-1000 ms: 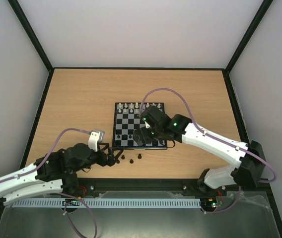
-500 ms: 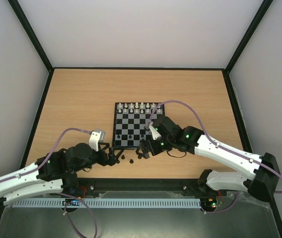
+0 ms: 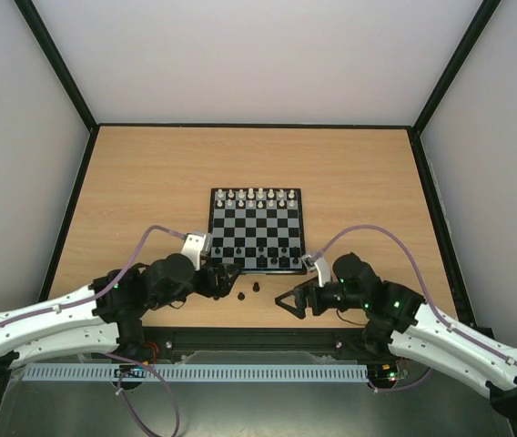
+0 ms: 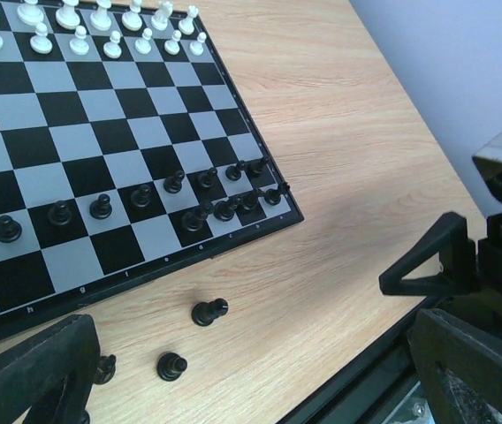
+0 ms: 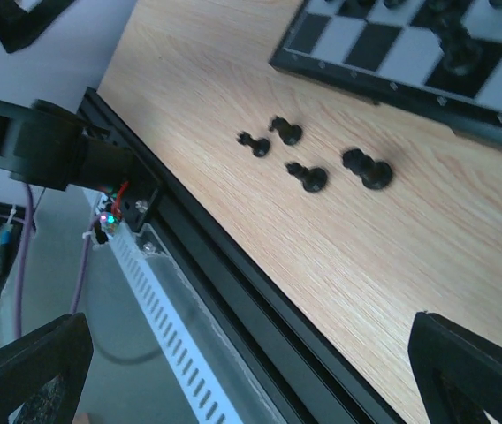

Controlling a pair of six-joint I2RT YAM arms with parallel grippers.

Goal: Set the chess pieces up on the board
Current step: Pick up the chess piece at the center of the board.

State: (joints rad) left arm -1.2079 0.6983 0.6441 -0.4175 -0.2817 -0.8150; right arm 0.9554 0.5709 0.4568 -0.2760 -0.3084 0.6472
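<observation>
- Table (image 3: 149, 182): wooden work surface. The board lies at its centre and both arms reach in from the near edge.
- Board (image 3: 256, 238): black and grey checks, lying flat. White pieces (image 3: 251, 194) stand along its far side.
- Left gripper (image 3: 226, 283): jaws spread wide with nothing between them. It sits low over the bare strip between the board's near edge and the table edge.
- Right gripper (image 3: 288, 301): also wide and empty. It is just off the board's near right corner and points toward the left gripper.
- Dark chess pieces (image 4: 142, 195): eight stand in one full row on the near side. Four more are bunched at one end of the nearest row, and the other four squares of that row are bare.
- Loose pieces (image 5: 308, 177): four lie close together on the table, just beside the board's near edge and between the two grippers. They stand upright on their bases.
- Step in hand, as judged: pick up one loose piece.
  - Use one arm only and hold the other clear, because the grippers are near each other.
  - Select the outermost piece of the cluster.
  - Descend vertically, centred on it, with the fingers straddling its narrow axis.
  - Close gently, since a tiny rounded piece is likely to roll or squirt out.
  - Lift clear before crossing the occupied row.
</observation>
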